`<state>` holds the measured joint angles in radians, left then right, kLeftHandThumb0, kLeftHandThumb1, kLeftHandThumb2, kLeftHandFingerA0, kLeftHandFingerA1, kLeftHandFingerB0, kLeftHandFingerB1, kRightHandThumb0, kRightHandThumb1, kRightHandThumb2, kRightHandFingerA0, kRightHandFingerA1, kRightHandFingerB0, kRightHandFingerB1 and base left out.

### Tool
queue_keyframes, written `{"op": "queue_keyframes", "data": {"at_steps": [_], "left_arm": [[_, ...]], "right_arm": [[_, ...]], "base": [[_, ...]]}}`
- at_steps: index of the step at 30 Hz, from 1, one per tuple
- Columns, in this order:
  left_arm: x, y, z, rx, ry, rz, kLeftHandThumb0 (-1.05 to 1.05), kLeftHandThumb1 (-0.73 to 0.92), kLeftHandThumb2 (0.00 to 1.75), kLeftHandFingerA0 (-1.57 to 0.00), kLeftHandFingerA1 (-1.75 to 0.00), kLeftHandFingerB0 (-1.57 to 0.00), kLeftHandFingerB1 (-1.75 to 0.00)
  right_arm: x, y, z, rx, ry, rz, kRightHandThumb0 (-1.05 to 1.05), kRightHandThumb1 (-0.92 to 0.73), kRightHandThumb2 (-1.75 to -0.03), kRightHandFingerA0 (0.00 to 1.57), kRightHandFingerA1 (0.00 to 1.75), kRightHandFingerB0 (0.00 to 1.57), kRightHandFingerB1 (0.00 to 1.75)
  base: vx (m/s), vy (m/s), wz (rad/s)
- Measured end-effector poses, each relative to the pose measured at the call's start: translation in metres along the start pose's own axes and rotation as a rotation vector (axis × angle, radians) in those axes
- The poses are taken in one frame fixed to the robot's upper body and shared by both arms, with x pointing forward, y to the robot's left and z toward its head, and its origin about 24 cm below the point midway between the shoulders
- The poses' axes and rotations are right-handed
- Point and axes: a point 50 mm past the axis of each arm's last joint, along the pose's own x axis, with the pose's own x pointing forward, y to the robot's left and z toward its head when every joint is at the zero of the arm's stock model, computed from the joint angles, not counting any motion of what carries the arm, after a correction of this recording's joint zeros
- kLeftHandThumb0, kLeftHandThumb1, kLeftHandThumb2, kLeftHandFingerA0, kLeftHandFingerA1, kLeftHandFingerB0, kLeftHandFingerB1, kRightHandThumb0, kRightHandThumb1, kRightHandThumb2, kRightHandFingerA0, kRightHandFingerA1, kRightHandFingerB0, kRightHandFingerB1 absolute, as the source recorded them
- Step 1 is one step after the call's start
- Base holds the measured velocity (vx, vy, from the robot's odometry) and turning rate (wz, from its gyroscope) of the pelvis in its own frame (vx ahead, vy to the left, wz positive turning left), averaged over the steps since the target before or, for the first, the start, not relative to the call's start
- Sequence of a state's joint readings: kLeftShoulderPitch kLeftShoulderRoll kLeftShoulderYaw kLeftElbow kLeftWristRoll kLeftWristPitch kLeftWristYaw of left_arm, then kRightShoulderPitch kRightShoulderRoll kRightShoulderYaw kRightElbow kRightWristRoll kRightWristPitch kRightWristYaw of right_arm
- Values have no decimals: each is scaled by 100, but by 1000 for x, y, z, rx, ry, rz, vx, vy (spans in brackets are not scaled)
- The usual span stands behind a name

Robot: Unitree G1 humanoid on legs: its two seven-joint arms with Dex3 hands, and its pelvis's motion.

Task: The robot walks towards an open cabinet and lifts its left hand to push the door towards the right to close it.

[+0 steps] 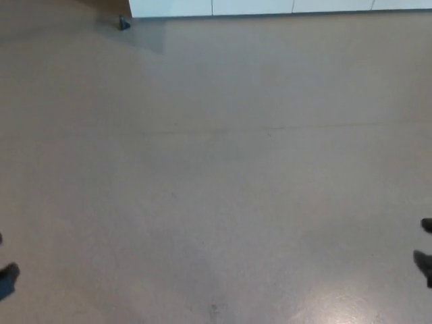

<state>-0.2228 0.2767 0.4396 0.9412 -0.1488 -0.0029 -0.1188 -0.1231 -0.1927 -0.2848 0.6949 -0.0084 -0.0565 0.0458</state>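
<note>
Cabinet (270,7) fronts line the floor's (223,175) far edge — approach underway; left hand (8,278) barely visible, grip unreadable — walking closer comes next.

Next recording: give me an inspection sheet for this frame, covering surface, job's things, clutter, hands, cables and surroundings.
Surface: bare beige floor, faint seam across the middle, glare patch at lower right.
Job's things: white cabinet fronts along the top edge, far ahead; whether a door is open cannot be told.
Clutter: small dark object on the floor by the cabinet's left corner.
Hands: only dark slivers at the left edge and right edge; state cannot be told.
Cables: nothing seen.
Surroundings: strip of brown surface at top left.
</note>
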Motion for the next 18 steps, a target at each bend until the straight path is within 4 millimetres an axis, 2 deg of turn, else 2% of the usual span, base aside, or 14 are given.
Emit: {"op": "queue_keyframes", "data": {"at_steps": [1, 11, 14, 18], "left_arm": [[1, 0, 4, -25, -16, -1, 3, 75, 62, -50, -48, -43, -44], [0, 1, -7, -78, 10, -14, -1, 75, 61, -49, -47, -41, -43], [0, 6, -1, -72, -12, -5, -1, 75, 61, -49, -47, -40, -43], [-2, 10, -5, -61, -3, -1, -2, 72, 60, -49, -47, -42, -43]], "right_arm": [[0, -3, 1, 22, -7, -9, -9, -60, -57, 66, 52, 47, 43], [-2, -4, -1, 75, -17, -10, -10, -59, -57, 61, 51, 46, 44], [-3, -1, -4, 76, -10, 1, -11, -60, -57, 61, 51, 43, 43], [-6, 1, -6, 75, -9, 6, -10, -59, -56, 67, 52, 44, 43]], "base": [[84, -35, -1], [115, 32, -19], [185, 115, 8], [227, 75, 9]]}}
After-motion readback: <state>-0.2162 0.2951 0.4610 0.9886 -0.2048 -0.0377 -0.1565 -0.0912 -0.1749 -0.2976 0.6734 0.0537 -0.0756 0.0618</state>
